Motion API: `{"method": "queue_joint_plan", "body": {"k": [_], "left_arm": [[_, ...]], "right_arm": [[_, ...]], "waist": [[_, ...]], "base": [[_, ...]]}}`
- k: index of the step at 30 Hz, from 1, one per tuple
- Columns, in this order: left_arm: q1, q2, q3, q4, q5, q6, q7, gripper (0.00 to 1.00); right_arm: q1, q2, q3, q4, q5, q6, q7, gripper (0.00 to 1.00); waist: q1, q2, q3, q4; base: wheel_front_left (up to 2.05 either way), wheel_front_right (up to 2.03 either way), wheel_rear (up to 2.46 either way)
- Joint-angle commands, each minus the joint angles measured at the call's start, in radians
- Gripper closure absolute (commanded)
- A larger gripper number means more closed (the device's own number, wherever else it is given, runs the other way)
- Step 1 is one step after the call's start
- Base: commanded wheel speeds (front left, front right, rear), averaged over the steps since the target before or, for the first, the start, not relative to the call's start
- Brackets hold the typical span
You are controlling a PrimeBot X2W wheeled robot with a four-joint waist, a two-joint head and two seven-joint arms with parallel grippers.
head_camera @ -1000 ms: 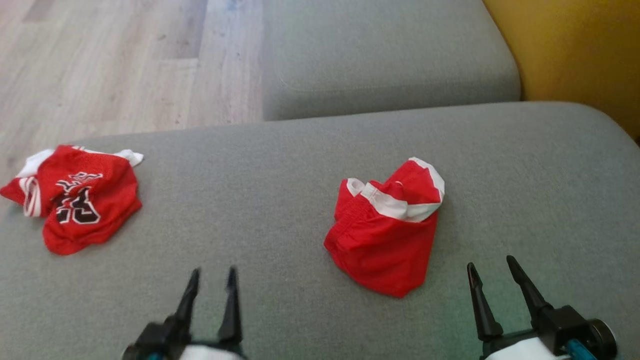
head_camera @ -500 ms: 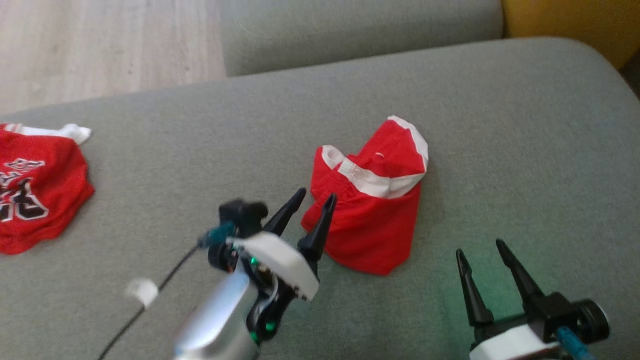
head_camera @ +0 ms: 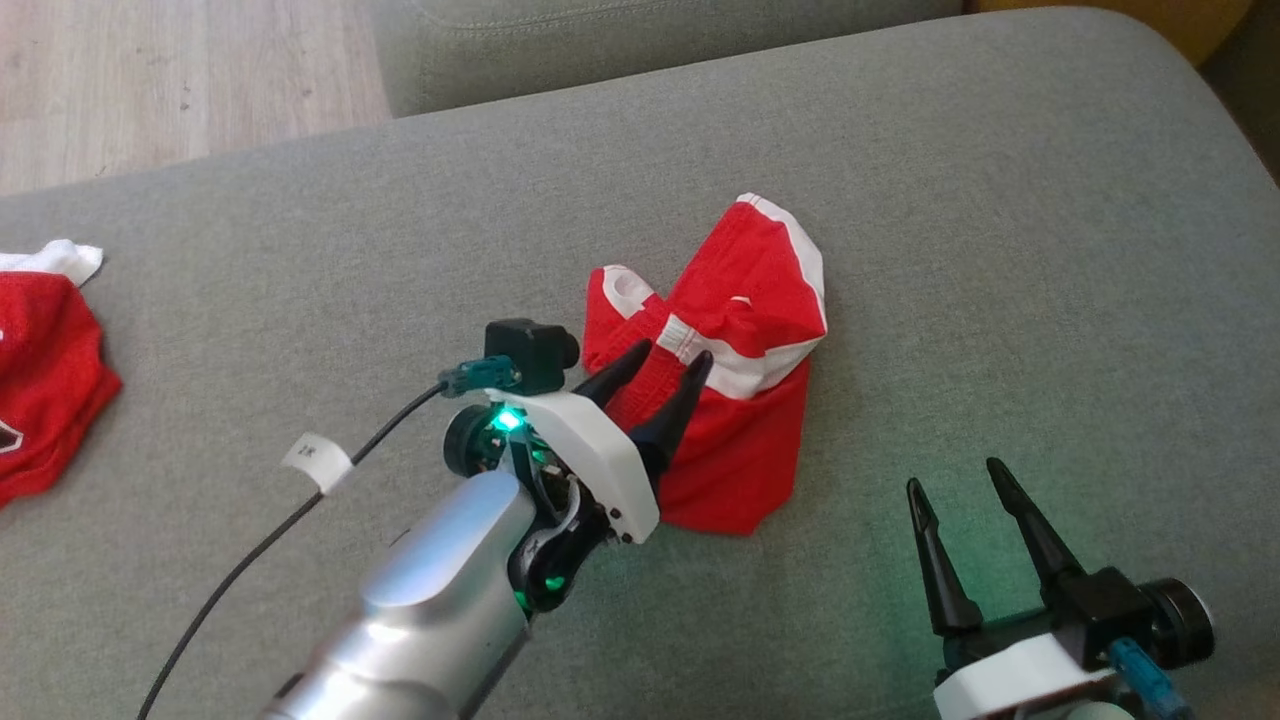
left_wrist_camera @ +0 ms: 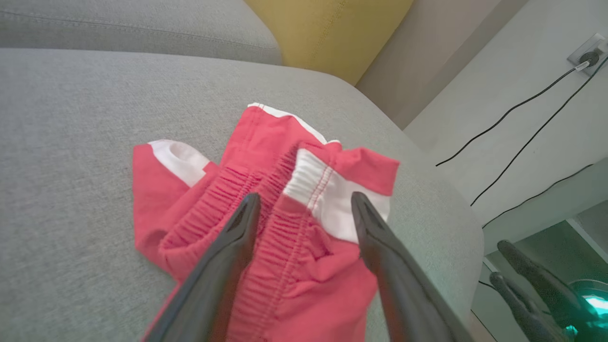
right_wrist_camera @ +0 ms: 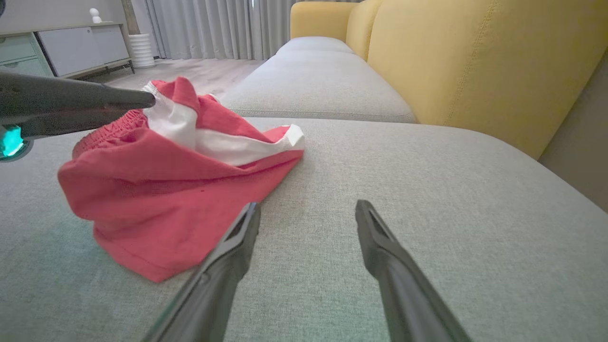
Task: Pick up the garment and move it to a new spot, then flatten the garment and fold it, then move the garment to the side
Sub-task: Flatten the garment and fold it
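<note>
Movement over the last second belongs to the left arm. From its rest low beside the robot, the left pincer (head_camera: 675, 352) has swung forward and inward to the red shorts (head_camera: 750, 300). The head camera has also tipped down, which shifts the whole picture. The right pincer (head_camera: 954, 476) has kept its place, fingers spread wide and empty over the bare grey cushion (head_camera: 1000, 200). The shorts lie ahead of it and off to its left, close to its left fingertip in its own wrist view.

The left pincer is fully open and grips nothing yet. In the left wrist view its two fingers straddle the gathered elastic waistband (left_wrist_camera: 275, 213), one tip over the ribbed red cloth, the other over the white trim (left_wrist_camera: 323, 190). Whether the tips press into the fabric or hover just above it cannot be told. The rest of the crumpled heap lies beyond and below the tips. A second red garment (head_camera: 45, 390) lies well off to this pincer's left, and a tagged cable (head_camera: 316, 458) trails behind its wrist.

Judged from this, the approach for the first pick is nearly done. Closing on the waistband would come next, then the lift to a new spot. Flattening, folding and moving aside all remain.
</note>
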Motion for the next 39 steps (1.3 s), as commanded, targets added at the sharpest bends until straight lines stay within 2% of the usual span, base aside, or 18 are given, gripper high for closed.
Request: {"method": "queue_joint_plan", "body": {"k": [1,7,14,15,16,18,19,27,34,39], "left_arm": [[-0.063,0.022,0.018,-0.022,-0.009,-0.006,-0.007,0.00],[-0.114,0.040,-0.084,-0.049,-0.055,-0.006,-0.012,0.00],[-0.160,0.052,-0.174,-0.054,-0.057,-0.006,-0.057,0.00],[-0.164,0.054,-0.185,-0.053,-0.059,-0.006,-0.057,0.15],[-0.166,0.057,-0.195,-0.053,-0.061,-0.006,-0.058,0.41],[-0.171,0.065,-0.208,-0.054,-0.067,-0.006,-0.068,0.67],[-0.174,0.069,-0.212,-0.055,-0.066,-0.006,-0.081,1.00],[-0.230,0.063,-0.243,-0.086,-0.083,-0.006,-0.161,1.00],[-0.464,0.048,-0.368,-0.127,-0.048,-0.006,-0.177,1.00],[-0.604,0.044,-0.393,-0.143,-0.098,-0.006,-0.204,1.00]], "right_arm": [[-0.034,-0.006,0.024,-0.029,-0.006,0.007,-0.011,0.00],[-0.043,-0.006,0.024,-0.029,0.001,0.007,-0.011,0.00],[-0.053,-0.006,0.023,-0.022,0.004,0.007,-0.011,0.00],[-0.053,-0.006,0.024,-0.022,0.004,0.007,-0.011,0.00],[-0.054,-0.006,0.024,-0.022,0.005,0.007,-0.011,0.00],[-0.053,-0.006,0.027,-0.023,0.006,0.007,-0.011,0.00],[-0.052,-0.006,0.028,-0.023,0.008,0.007,-0.011,0.00],[-0.051,-0.006,0.039,-0.018,0.028,0.007,-0.011,0.00],[-0.060,-0.006,0.076,-0.001,0.054,0.007,-0.011,0.00],[-0.050,-0.006,0.079,0.002,0.068,0.007,-0.011,0.00]], "waist": [[0.0000,0.0000,0.004,-0.001],[0.0000,0.0000,0.022,0.010],[0.0000,0.0000,0.024,0.018],[0.0000,0.0000,0.023,0.017],[0.0000,0.0000,0.022,0.017],[0.0000,0.0000,0.018,0.014],[0.0000,0.0000,0.016,0.012],[0.0000,0.0000,-0.030,-0.032],[0.0000,0.0000,-0.074,-0.096],[0.0000,0.0000,-0.105,-0.117]], "base": [[0.00,0.00,0.00],[0.00,0.00,0.00],[0.00,0.00,0.00],[0.00,0.00,0.00],[0.00,0.00,0.00],[0.00,0.00,0.00],[0.00,0.00,0.00],[0.00,0.00,0.00],[0.00,0.00,0.00],[0.00,0.00,0.00]]}}
